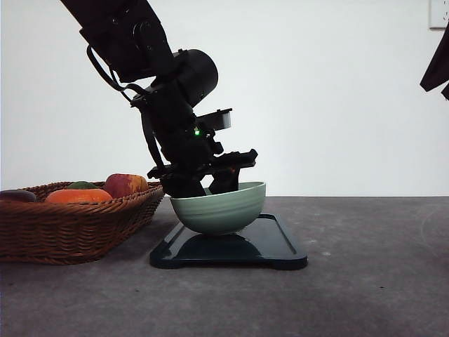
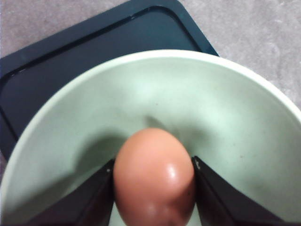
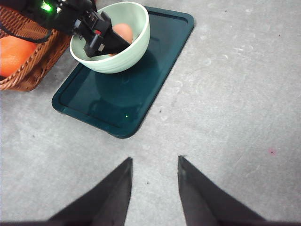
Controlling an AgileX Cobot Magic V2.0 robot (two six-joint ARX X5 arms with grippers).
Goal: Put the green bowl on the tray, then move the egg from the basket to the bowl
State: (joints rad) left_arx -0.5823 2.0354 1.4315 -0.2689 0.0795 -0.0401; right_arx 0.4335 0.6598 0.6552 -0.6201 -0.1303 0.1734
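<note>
The green bowl (image 1: pixel 221 208) stands on the left part of the dark tray (image 1: pixel 275 246). My left gripper (image 1: pixel 226 175) reaches down into the bowl, its fingertips hidden behind the rim. In the left wrist view it (image 2: pixel 154 190) is shut on a brown egg (image 2: pixel 154 174), low inside the bowl (image 2: pixel 225 117), with a black finger (image 2: pixel 91 197) on either side. The right wrist view shows the egg (image 3: pixel 123 31) in the bowl (image 3: pixel 120 60) on the tray (image 3: pixel 141 92). The wicker basket (image 1: pixel 70 228) sits just left of the tray. Well away from the tray, my right gripper (image 3: pixel 155 159) hangs open over bare table.
The basket holds an orange fruit (image 1: pixel 77 196), a reddish fruit (image 1: pixel 125 184) and a dark green item (image 1: pixel 82 185). Part of the right arm (image 1: pixel 438 67) shows high at the right edge. Grey table surface stretches to the right of the tray.
</note>
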